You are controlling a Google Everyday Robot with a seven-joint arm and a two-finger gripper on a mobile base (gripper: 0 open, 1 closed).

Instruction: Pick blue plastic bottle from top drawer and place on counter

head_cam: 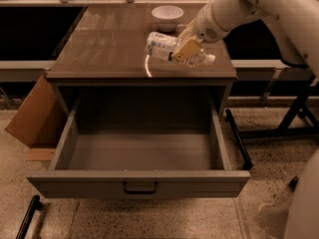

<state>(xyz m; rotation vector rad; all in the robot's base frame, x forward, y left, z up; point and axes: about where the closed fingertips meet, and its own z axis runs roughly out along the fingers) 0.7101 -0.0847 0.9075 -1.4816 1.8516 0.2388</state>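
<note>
Clamping the blue plastic bottle (160,46) sideways, gripper (188,52) hanging over the counter (99,49) near its right front edge, white bowl (167,14) sitting just behind, tabletop stretching wide leftward, top drawer (65,148) standing open below.

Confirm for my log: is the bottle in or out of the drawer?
Out: the gripper holds the blue plastic bottle sideways over the counter, past the top drawer.
</note>
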